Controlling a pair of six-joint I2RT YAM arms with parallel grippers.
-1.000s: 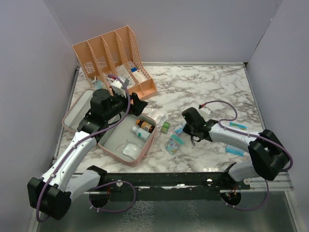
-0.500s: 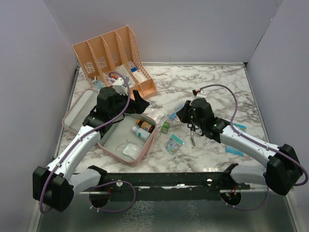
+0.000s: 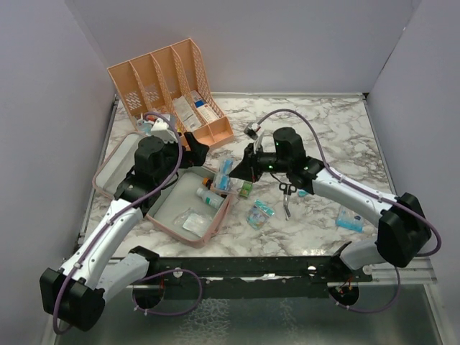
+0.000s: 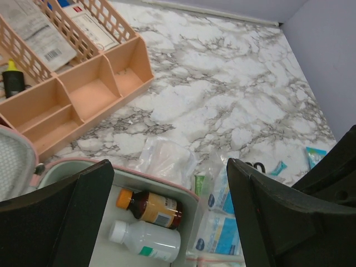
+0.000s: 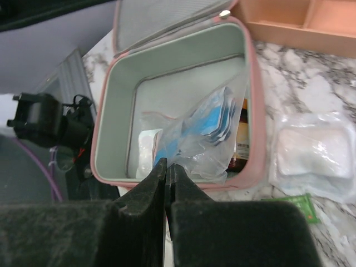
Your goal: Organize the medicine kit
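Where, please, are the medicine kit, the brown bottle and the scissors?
medicine kit [image 5: 119, 111], right wrist view, bare inner wall.
brown bottle [image 4: 158, 207], left wrist view, its label.
scissors [image 3: 287, 190], top external view, the handles.

Just beyond the right gripper [image 5: 166, 164], the clear plastic bag of blue sachets [image 5: 194, 133] hides most of a brown bottle [image 5: 239, 160]; the sachets' print is too small to read.

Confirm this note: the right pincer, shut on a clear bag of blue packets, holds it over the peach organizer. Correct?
Wrong on one point: the right pincer, shut on the clear bag, holds it over the open pink medicine kit, not the peach organizer. The right wrist view shows it.
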